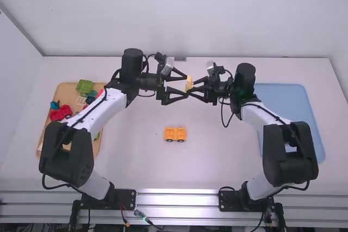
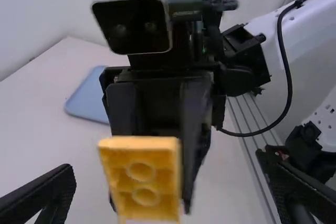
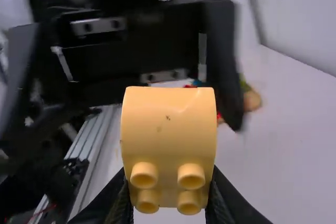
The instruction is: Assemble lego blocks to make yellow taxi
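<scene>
Yellow brick [image 3: 168, 124] is nearest, clamped in my right claw [image 3: 169, 182], above the table [image 1: 217, 161]. Fingers of my left claw [image 1: 186, 86] stand apart, just beside the brick. If a handover is wanted, I should centre it between the left fingers, close them softly on its free sides, and only then open the right. The orange-yellow block piece [image 1: 175, 133] lies on the table. Where exactly my right pads press, the brick hides from me

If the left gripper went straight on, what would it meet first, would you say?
Most likely the yellow block in the right gripper, close before the open left gripper; exact depth is unclear.
</scene>
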